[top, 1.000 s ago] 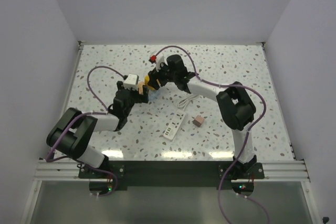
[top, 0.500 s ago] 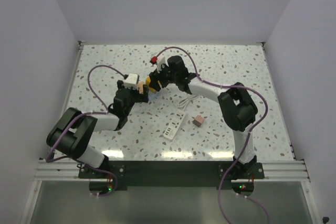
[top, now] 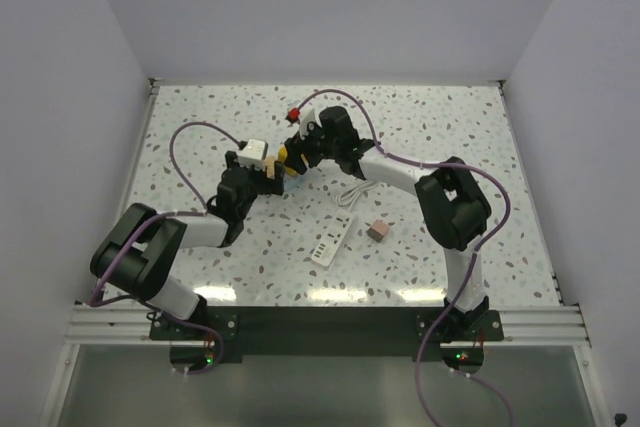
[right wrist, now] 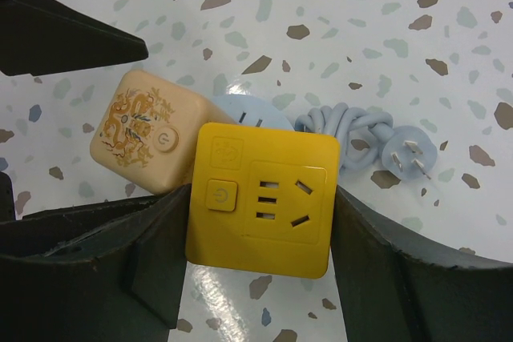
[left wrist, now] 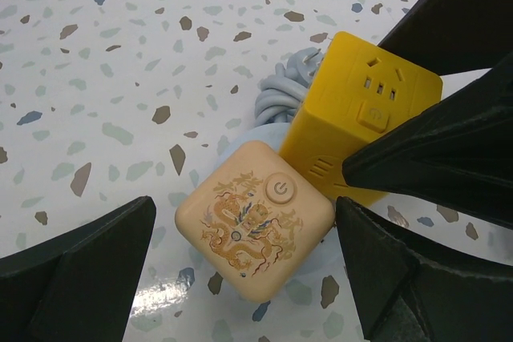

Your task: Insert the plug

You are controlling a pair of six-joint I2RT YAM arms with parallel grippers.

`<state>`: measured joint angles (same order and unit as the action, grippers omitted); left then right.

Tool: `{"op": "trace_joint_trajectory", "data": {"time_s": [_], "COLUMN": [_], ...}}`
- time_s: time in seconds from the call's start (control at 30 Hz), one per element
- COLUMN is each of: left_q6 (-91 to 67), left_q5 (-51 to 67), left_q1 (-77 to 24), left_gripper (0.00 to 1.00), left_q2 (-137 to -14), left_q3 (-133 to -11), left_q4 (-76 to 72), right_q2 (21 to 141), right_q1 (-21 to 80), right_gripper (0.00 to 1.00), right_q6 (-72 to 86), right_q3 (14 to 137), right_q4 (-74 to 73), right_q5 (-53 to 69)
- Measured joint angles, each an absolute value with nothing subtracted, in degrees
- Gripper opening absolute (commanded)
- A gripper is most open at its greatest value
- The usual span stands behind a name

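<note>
Top external | plug (top: pixel 377 230) lies on table (top: pixel 200 127) right of centre, near white strip (top: pixel 331 243), unheld | left claw (left wrist: pixel 246 210) wide open astride peach cube (left wrist: pixel 240 238) | right claw (right wrist: pixel 260 198) clamps yellow cube (right wrist: pixel 272 226) | plug likely light, rigid; pinch flat sides.

Bright, even light; sharp focus.

Left claw (left wrist: pixel 244 222) straddles peach cube (left wrist: pixel 255 218), roomy gap at one finger; yellow cube (left wrist: pixel 361 118), cord coil (left wrist: pixel 280 98) crowd beyond
</note>
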<state>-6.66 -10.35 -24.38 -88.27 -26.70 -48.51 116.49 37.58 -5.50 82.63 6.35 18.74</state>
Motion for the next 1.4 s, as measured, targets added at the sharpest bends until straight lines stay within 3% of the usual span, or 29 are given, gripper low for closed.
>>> {"op": "trace_joint_trajectory", "data": {"time_s": [1.4], "left_q6": [-5.23], "left_q5": [-7.57], "left_q1": [-24.38], "left_gripper": [1.00], "left_q2": [-88.92], "left_q3": [-26.87], "left_q4": [-48.75], "right_q2": [116.62], "right_q1": [37.80], "right_gripper": [0.00], "right_q6": [-1.50], "right_q3": [80.12], "right_q4": [12.03], "right_q5": [16.45]}}
